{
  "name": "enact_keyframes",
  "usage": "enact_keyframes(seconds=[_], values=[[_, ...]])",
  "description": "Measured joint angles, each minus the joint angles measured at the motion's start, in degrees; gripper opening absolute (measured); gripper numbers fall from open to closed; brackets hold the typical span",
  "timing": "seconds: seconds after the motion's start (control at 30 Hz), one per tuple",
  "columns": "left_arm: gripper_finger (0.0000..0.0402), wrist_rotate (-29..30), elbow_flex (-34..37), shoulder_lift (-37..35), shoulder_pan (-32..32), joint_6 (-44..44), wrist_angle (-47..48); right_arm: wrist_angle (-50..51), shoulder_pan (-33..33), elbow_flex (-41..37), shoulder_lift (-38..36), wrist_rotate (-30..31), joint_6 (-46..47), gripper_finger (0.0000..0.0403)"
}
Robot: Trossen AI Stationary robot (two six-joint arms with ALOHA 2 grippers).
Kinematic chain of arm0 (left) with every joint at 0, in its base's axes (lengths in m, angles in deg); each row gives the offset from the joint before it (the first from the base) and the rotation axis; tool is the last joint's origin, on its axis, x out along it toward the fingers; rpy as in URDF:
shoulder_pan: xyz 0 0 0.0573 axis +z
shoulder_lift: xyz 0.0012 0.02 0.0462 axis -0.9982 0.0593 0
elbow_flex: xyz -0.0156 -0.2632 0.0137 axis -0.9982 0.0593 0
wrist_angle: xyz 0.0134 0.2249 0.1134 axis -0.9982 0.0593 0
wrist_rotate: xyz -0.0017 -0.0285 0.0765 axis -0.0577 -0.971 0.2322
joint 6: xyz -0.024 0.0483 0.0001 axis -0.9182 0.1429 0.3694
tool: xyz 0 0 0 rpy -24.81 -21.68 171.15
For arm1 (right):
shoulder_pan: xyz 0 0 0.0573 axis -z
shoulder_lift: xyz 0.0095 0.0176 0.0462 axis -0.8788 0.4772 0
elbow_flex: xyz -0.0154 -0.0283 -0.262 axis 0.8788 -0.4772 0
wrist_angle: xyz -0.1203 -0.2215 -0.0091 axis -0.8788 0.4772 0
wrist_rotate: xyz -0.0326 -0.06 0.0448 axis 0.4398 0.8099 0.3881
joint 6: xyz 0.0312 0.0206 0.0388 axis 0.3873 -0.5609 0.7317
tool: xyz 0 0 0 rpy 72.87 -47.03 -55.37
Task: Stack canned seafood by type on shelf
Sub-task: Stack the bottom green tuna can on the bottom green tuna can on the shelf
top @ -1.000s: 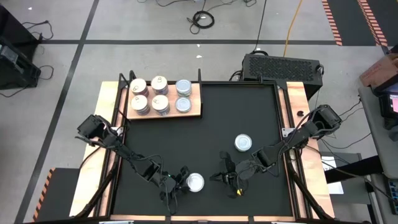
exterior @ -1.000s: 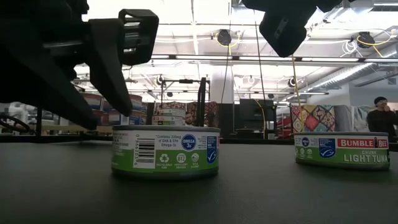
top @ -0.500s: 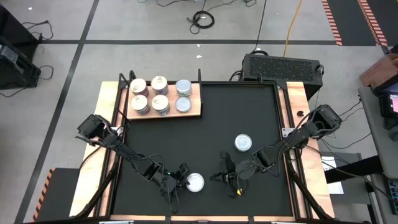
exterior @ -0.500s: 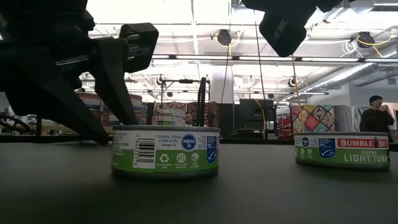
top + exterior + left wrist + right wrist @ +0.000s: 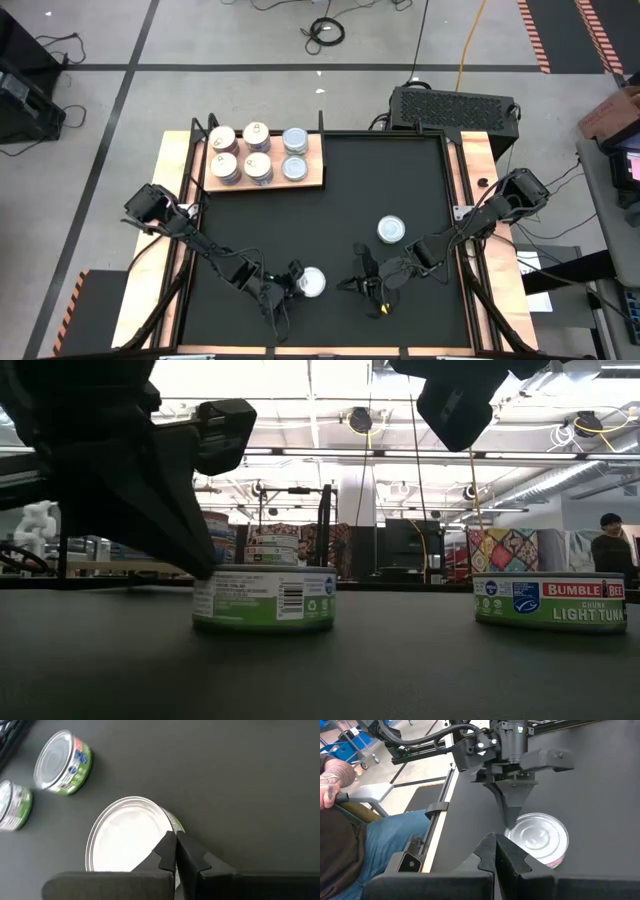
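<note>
A tin of canned seafood [image 5: 313,283] with a pale top and green label stands upright on the black mat near the front edge, also seen in the low view [image 5: 263,600]. My left gripper [image 5: 175,837] is shut, its tips at this tin's top rim, on the side toward the table's left. My right gripper [image 5: 364,284] is shut with nothing in it and hangs above the mat to the tin's right. A second tin [image 5: 391,230] stands farther back on the mat. The wooden shelf [image 5: 315,160] at the back left carries several tins, gold-topped [image 5: 257,133] and bluish-topped [image 5: 295,140]. My left gripper touches the tin with its shut fingertips [image 5: 509,826], which sit at the top rim [image 5: 162,827] on the tin's left side. The fingers slant down from the table's near left. Nothing lies between them. The tin rests flat on the mat.
A person in jeans [image 5: 380,835] sits beyond the table's front edge, one arm [image 5: 330,775] near the frame rail. A black box [image 5: 455,105] stands behind the table's far right corner. Bare mat lies between the shelf and the two loose tins.
My left gripper has shut and tipped slightly down. The fingers did not catch the tin: it has slid a little toward the far edge and turned about, so another part of its label faces the low view.
</note>
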Motion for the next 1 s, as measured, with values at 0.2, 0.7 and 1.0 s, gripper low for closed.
enact_keyframes(seconds=[0.2, 0.7, 1.0], values=[[0.0002, 2.95, -0.10, -0.08, 0.00, -0.47, 0.16, -0.01, 0.00, 0.00, -0.02, 0.00, -0.28, 0.0000], [0.0001, 13.08, -1.70, -15.45, 1.65, -0.52, 13.68, 0.81, 0.00, 0.04, -0.02, 0.02, -5.13, 0.0000], [0.0000, 15.10, -1.70, -28.34, 12.91, 0.26, 25.47, 1.53, 0.58, 0.04, -0.02, 0.02, -6.26, 0.0000]])
